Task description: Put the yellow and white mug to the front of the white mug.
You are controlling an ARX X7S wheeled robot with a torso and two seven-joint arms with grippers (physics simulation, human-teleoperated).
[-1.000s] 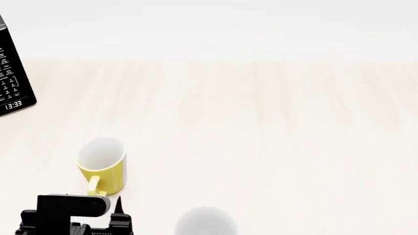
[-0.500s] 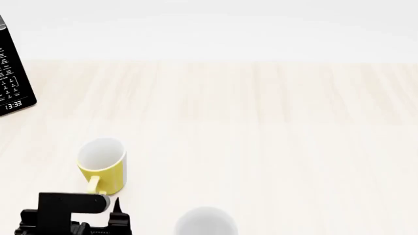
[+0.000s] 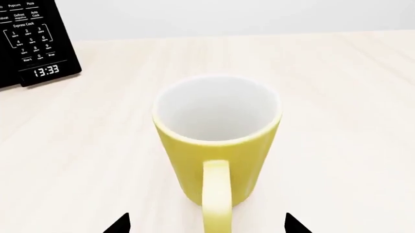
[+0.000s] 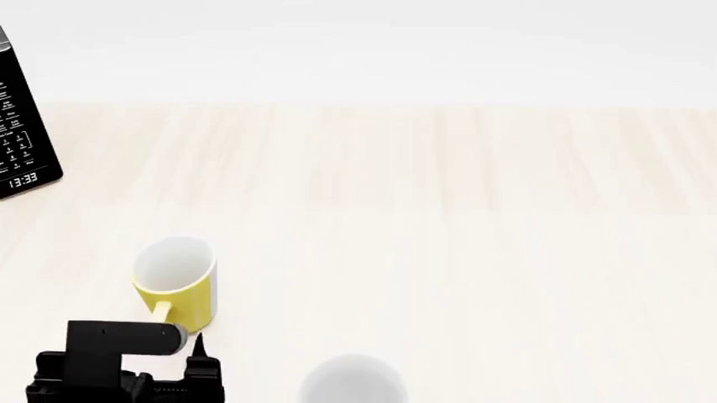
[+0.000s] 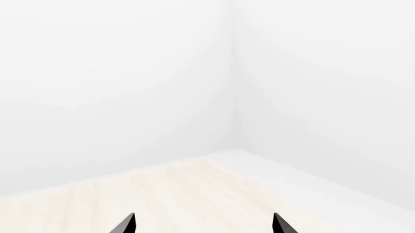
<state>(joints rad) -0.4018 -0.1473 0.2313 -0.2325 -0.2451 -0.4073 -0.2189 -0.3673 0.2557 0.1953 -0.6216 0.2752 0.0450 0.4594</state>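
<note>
Since a second ago our left hand [image 4: 168,374] has edged a touch closer to the yellow and white mug [image 4: 176,284], which hasn't budged. Its fingers are spread wide and empty, with the mug's loop handle just ahead between the tips. Nothing's gripped yet, so the whole carry to the white mug [image 4: 351,378] remains. Smooth glossy cylinders on a pale wood-grain bench [image 4: 448,210]. Right hand [image 5: 202,224] is open too, holding nothing.

Open tabletop [image 4: 471,252] right of mug [image 4: 176,285], apparently
</note>
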